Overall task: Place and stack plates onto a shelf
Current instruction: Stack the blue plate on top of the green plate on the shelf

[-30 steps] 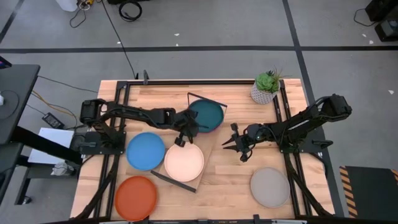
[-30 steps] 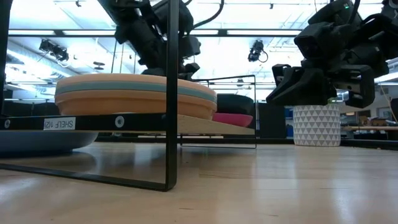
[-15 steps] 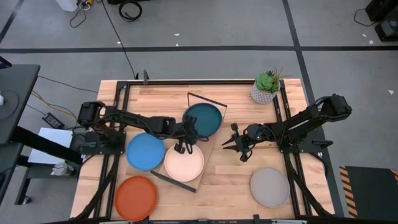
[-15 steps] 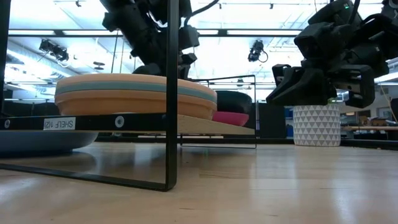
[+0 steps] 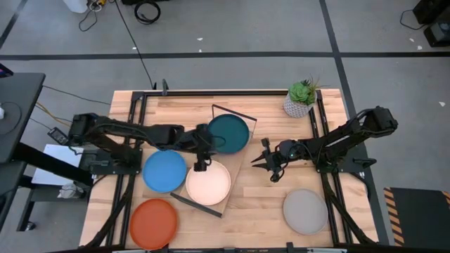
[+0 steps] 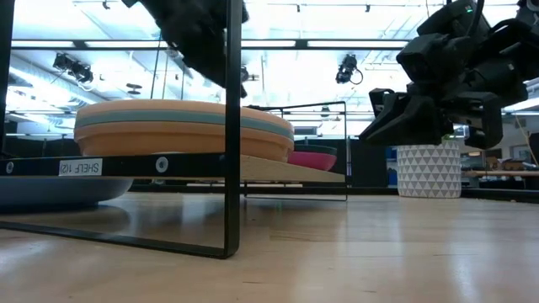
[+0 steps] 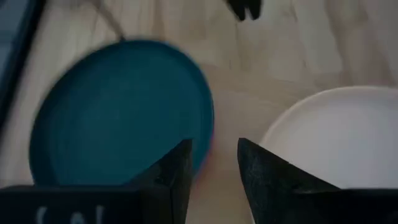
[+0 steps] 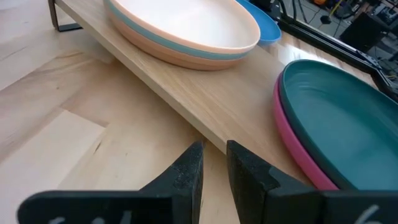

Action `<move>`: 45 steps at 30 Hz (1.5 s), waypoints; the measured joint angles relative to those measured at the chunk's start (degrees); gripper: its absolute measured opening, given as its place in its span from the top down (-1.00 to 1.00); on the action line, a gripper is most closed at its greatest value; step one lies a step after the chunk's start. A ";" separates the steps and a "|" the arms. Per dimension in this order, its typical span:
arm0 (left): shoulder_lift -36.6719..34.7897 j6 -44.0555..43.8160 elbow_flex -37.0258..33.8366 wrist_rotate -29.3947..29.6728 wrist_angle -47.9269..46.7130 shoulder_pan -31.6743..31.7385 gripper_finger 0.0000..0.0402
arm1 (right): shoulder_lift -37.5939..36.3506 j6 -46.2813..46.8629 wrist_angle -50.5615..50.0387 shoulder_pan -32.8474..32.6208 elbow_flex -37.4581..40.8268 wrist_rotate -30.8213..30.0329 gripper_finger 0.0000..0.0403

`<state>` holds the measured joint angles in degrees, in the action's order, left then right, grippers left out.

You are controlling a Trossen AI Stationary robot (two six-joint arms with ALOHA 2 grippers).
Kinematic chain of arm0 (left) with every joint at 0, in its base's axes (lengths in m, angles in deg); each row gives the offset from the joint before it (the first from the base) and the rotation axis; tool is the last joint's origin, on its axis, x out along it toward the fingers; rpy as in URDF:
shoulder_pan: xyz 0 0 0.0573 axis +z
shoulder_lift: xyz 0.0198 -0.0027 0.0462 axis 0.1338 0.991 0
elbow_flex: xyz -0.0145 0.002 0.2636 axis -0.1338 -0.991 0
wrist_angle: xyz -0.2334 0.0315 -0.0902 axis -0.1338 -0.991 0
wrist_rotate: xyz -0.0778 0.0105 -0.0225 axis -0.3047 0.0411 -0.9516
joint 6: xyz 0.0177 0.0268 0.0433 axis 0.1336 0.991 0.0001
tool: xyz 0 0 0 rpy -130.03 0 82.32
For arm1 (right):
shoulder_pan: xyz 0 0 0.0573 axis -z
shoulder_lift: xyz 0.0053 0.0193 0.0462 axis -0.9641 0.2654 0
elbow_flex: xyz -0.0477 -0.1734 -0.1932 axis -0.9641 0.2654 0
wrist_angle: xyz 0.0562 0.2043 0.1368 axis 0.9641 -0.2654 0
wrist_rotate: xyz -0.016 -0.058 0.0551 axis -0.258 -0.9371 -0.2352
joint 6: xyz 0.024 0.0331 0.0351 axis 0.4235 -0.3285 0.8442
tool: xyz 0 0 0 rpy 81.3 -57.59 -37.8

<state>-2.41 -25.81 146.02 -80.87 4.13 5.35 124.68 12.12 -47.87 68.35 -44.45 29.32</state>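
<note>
Teal plate [image 5: 230, 133] lying on the magenta plate [image 8: 297, 157] at the shelf's [image 8: 211, 109] far end, cream plate [image 5: 208, 183] topping the near stack. Left claw [image 5: 200, 164] hovering empty between both stacks, fingers slightly apart. Right claw [image 5: 257, 162] waiting beside the shelf, fingers nearly together, empty. Judging a placement finished; next, reaching for the blue plate [image 5: 164, 171], orange-red plate [image 5: 153, 223] or grey plate [image 5: 306, 211] on the table [image 5: 267, 204]. Lower plates in the near stack showing only as rims.
</note>
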 joint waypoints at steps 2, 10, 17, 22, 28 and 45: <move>-2.84 -7.07 0.03 -0.09 -6.81 0.37 0.34 | 0.00 0.00 0.00 0.00 0.00 0.02 0.62; -3.94 -25.95 -1.45 1.46 -36.47 2.66 0.39 | 0.00 -0.01 1.03 0.00 0.00 0.44 0.62; -3.50 -25.14 -9.07 -5.31 -34.91 9.71 0.31 | 0.00 -0.63 1.65 0.00 0.00 1.95 0.62; -3.50 -19.30 -12.30 -7.60 -32.95 14.40 0.20 | 0.00 -1.34 1.72 0.00 0.00 1.95 0.62; -3.28 -11.50 -17.02 -7.79 -29.80 15.66 0.20 | 0.00 -1.36 1.67 0.00 0.00 1.97 0.62; -3.24 -9.20 -16.83 -10.40 -30.12 14.39 0.94 | 0.00 -1.36 1.68 0.00 0.00 1.99 0.62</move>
<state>-5.65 -35.01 129.20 -91.27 -25.99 19.74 124.68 10.76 -46.19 68.35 -44.45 31.31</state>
